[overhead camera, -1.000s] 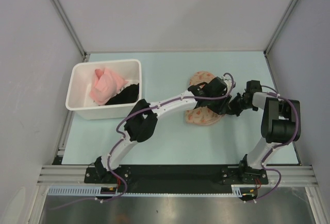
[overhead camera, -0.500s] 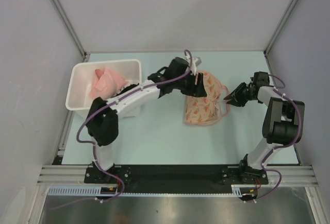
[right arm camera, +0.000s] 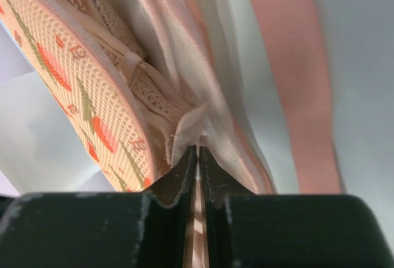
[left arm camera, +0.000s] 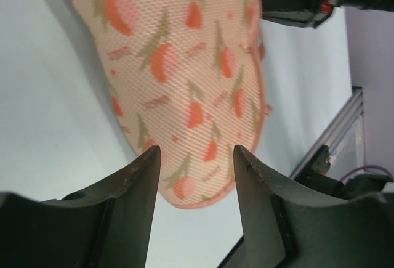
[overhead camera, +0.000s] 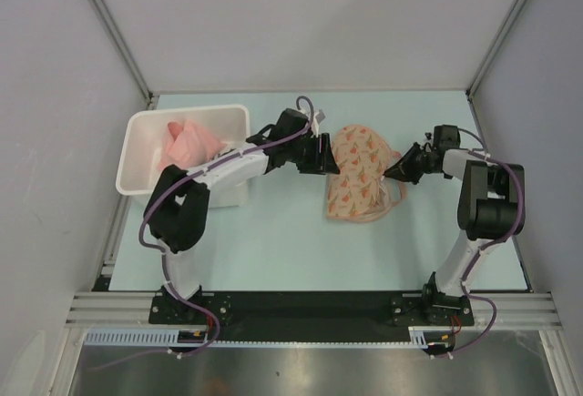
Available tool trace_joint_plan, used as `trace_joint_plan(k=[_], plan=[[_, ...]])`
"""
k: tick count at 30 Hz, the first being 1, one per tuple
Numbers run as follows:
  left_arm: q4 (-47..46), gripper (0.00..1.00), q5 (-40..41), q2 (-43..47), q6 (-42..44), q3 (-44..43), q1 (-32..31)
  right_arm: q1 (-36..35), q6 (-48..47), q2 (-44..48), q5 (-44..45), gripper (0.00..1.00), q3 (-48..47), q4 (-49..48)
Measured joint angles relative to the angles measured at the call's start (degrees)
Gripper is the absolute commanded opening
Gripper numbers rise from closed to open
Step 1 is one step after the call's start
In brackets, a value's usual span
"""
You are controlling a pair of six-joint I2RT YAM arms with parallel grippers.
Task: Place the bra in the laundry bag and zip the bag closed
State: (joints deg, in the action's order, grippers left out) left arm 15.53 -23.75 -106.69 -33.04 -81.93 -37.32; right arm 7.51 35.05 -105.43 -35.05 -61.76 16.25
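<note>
The laundry bag [overhead camera: 362, 176], peach with an orange print, lies on the pale table between both arms. In the left wrist view its printed top [left arm camera: 184, 64] fills the middle of the frame. My left gripper [overhead camera: 328, 161] hovers at the bag's left edge, open [left arm camera: 197, 151], with nothing between its fingers. My right gripper [overhead camera: 395, 173] is at the bag's right rim, shut [right arm camera: 198, 150] on a fold of the white lining. The bra shows only as a beige lace edge [right arm camera: 151, 92] inside the bag's gap, under the printed top [right arm camera: 68, 77].
A white plastic bin [overhead camera: 146, 155] stands at the left with a pink cloth [overhead camera: 187, 146] and a black garment [overhead camera: 226, 156] in it. My left arm reaches across just in front of the bin. Grey walls close in on three sides.
My left gripper has drawn back from over the bag to its left edge. My right gripper opened briefly and has shut again on the rim. The bag now lies flatter.
</note>
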Motion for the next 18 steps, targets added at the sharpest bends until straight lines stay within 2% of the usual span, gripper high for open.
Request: trace_joint_plan(k=[13, 18], plan=[[0.2, 0.58, 2.5, -10.6, -0.5, 0.1, 0.8, -5.9, 8.8, -8.0, -2.5, 0.09, -0.7, -11.0], [-0.3, 0.58, 2.4, -9.9, -0.4, 0.2, 0.8, -4.6, 9.0, -7.7, -2.9, 0.17, -1.1, -9.5]])
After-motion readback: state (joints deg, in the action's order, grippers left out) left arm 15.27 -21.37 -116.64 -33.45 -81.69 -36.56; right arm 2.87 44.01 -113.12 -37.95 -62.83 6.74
